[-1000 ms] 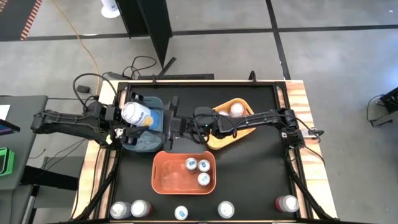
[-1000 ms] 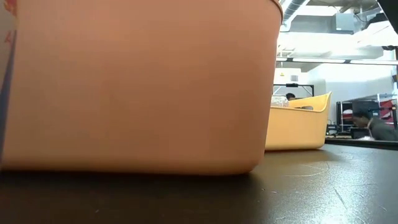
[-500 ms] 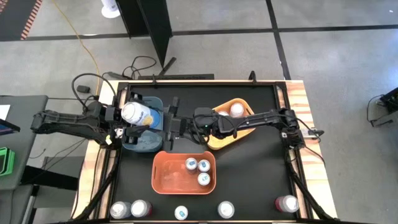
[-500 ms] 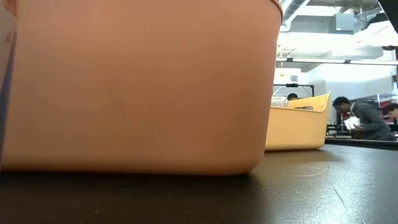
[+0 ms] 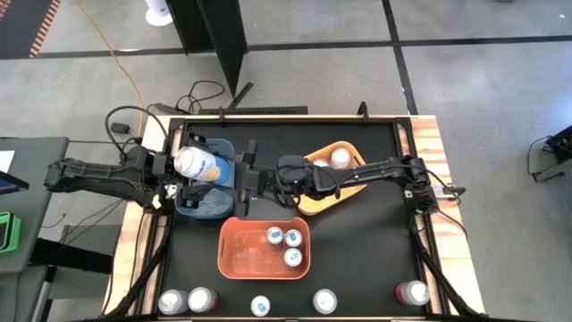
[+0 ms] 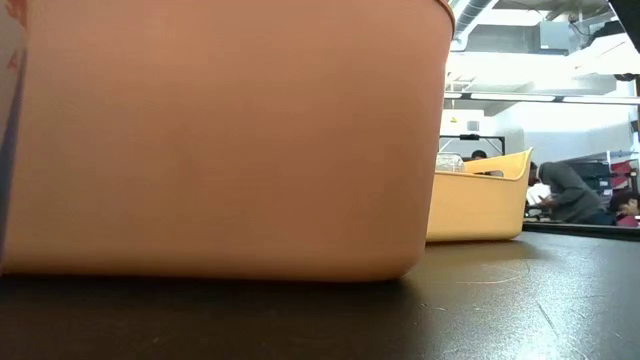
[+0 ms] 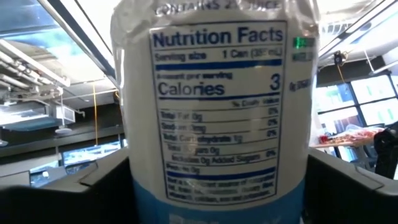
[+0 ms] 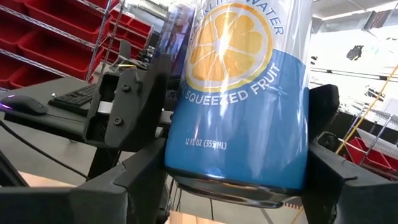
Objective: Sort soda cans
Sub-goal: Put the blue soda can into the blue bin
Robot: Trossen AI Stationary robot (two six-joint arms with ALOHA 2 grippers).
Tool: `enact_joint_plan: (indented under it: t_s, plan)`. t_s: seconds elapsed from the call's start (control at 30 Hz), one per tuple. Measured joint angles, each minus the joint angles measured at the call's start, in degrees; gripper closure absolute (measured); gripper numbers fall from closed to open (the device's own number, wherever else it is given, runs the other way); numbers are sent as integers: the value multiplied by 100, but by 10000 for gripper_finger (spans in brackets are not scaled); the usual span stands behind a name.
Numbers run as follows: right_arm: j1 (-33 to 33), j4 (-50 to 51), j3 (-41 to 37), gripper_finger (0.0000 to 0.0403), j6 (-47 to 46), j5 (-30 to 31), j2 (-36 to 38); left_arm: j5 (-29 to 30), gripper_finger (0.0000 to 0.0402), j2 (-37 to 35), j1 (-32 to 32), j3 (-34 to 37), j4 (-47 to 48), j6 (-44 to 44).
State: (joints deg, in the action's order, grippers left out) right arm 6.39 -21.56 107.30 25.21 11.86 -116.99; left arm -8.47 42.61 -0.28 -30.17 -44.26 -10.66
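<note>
One soda can (image 5: 197,165), white above and blue below with a lemon picture, is tilted over the blue bin (image 5: 207,199), its silver top toward the table's left. My left gripper (image 5: 189,170) is shut on it, and the left wrist view fills with its nutrition label (image 7: 217,124). My right gripper (image 5: 223,176) reaches across from the table's right and closes on the same can (image 8: 239,112). Three cans stand in the orange bin (image 5: 234,255), two in the yellow bin (image 5: 315,199), and several stand along the near edge. My left gripper (image 7: 217,202) pinches the can's side wall (image 7: 143,180) between its two fingers, coming level from the table's left. The can is lifted clear above the blue bin and tilted. My right gripper (image 8: 239,190) has a finger (image 8: 146,174) on each side of the can's blue lower end (image 8: 186,168), coming level from the table's right. The fingers appear to rest against the can wall. The bottom rim (image 8: 236,194) hangs free between them.
The orange bin's wall (image 6: 220,130) blocks most of the low view, with the yellow bin (image 6: 480,200) behind it. Loose cans stand at the near edge (image 5: 170,301) (image 5: 260,306) (image 5: 413,292). A person (image 6: 565,190) is in the room beyond.
Both arms and the can have kept still. Only a person in the room behind the table has moved.
</note>
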Motion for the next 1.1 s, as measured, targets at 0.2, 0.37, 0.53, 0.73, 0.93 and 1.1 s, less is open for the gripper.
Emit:
enact_joint_plan:
  t_s: [0.2,0.37,0.53,0.73,0.93,1.1]
  plan:
    - [0,47,1,115,-33,-18,1,2,36,-61,-1,7,6,-4]
    - [-1,72,10,115,-31,-46,0,109,35,-373,-1,15,27,-13]
    - [0,74,21,115,-32,-39,0,147,34,-765,-1,17,103,-41]
    - [-5,124,21,115,-34,-2,0,151,34,-1101,-1,17,141,-44]
    - [-16,218,14,115,-33,9,0,222,33,-1348,-1,11,514,-91]
    - [-22,298,10,115,-7,37,2,397,33,-1499,-1,-137,1081,-110]
